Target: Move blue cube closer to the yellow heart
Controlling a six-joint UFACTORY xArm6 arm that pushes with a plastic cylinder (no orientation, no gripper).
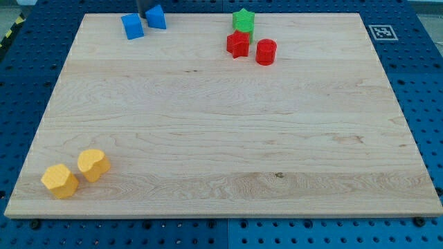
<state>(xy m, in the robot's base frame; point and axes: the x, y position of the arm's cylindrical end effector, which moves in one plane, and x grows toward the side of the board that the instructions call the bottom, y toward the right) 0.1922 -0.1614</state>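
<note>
Up at the view's top left, my tip (142, 17) sits right between the two blue blocks, wedged in the gap at the board's far edge. No pincer on this rig, so nothing gets held, the rod just shoves things along, and only its bottom bit shows in frame. The blue cube (132, 26) is just left of the tip and a touch lower, the other blue block (157, 16) just right of it; its shape I can't pin down. Whether the tip touches either one, can't tell.

My guess on the placement: the tip is above and right of the cube so a push goes down and left, which is where the yellow heart (93, 164) waits, near the bottom left corner, well apart from the cube. Pretty much the whole trip is left to do.

Head count: two blue, two yellow (the heart plus a yellow hexagon (59, 180) just beside it), two red (a red star (237, 43) and a red cylinder (266, 52)), and two green (a star (243, 21) and, in front of it, a round block next to the red star). Eight blocks on the board (228, 138).
</note>
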